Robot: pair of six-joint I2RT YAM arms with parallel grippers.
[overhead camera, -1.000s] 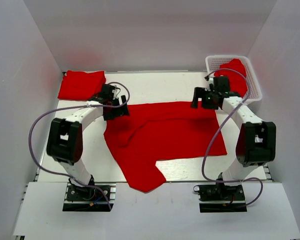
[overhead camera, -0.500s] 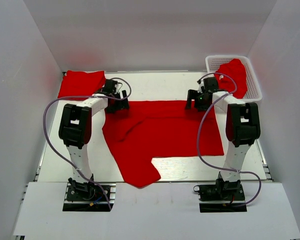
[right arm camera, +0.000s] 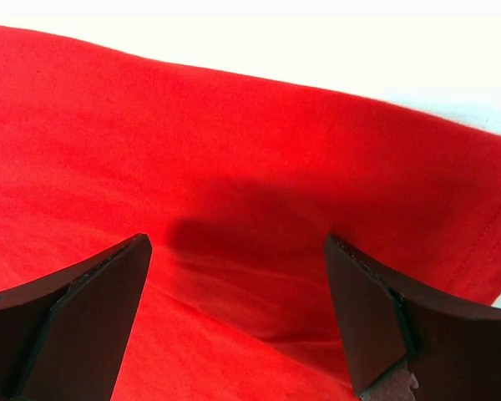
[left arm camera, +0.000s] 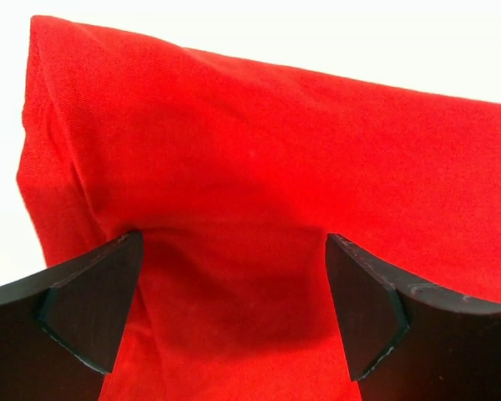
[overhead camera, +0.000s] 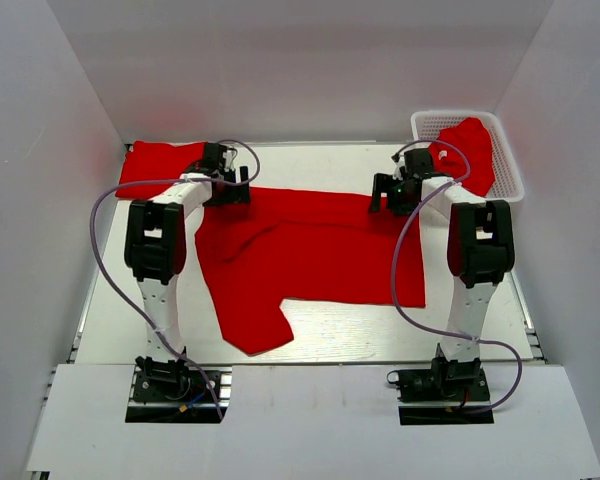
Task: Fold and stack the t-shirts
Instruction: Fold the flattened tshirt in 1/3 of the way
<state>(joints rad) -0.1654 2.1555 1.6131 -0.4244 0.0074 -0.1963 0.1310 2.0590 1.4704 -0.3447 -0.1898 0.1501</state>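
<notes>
A bright red t-shirt (overhead camera: 310,250) lies spread across the middle of the table, with one sleeve pointing toward the near edge. My left gripper (overhead camera: 230,190) rests on its far left corner and my right gripper (overhead camera: 390,197) on its far right corner. In the left wrist view the left gripper (left arm camera: 234,309) is open, its fingers wide apart on flat red cloth (left arm camera: 250,150). The right wrist view shows the right gripper (right arm camera: 238,309) open in the same way over the shirt's far hem (right arm camera: 234,142). Neither has cloth pinched. A folded t-shirt (overhead camera: 158,158) lies at the back left.
A white lattice basket (overhead camera: 507,160) stands at the back right with another crumpled red t-shirt (overhead camera: 470,150) in it. White walls close in the table on the left, right and far sides. Purple cables loop beside both arms.
My left arm has reached toward the far side. The spread t-shirt has slid with it, away from the near edge and slightly left. Both grippers stayed open.
</notes>
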